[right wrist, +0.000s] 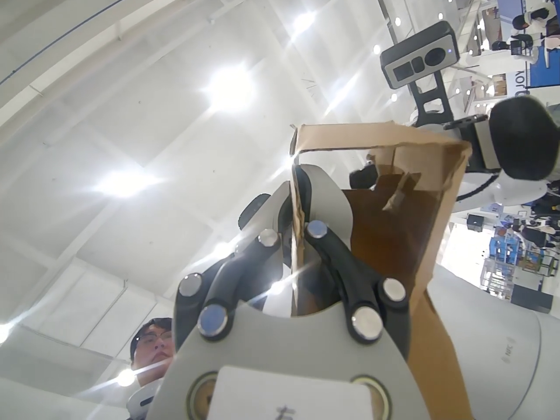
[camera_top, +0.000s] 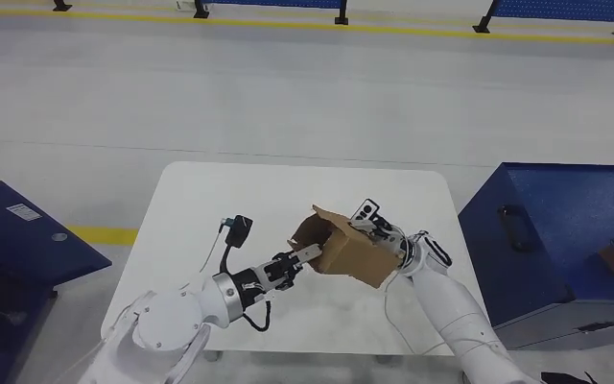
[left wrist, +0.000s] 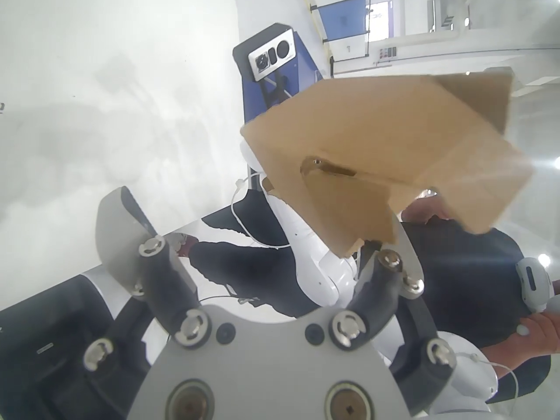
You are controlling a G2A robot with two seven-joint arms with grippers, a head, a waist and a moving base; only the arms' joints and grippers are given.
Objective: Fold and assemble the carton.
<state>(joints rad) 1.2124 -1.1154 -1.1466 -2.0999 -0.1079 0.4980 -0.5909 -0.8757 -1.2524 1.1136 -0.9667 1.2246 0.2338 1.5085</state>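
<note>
Cardboard carton (camera_top: pixel 347 252), one wall pinched in the right claw (right wrist: pixel 294 205), may twist loose or crease if the open left claw (left wrist: pixel 258 238) pushes its flap hard.

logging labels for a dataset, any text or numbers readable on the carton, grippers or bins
carton: no print on the faces shown.
wrist label by the right gripper: cut off, unreadable.
bin label on the blue bin: too small to read.
</note>
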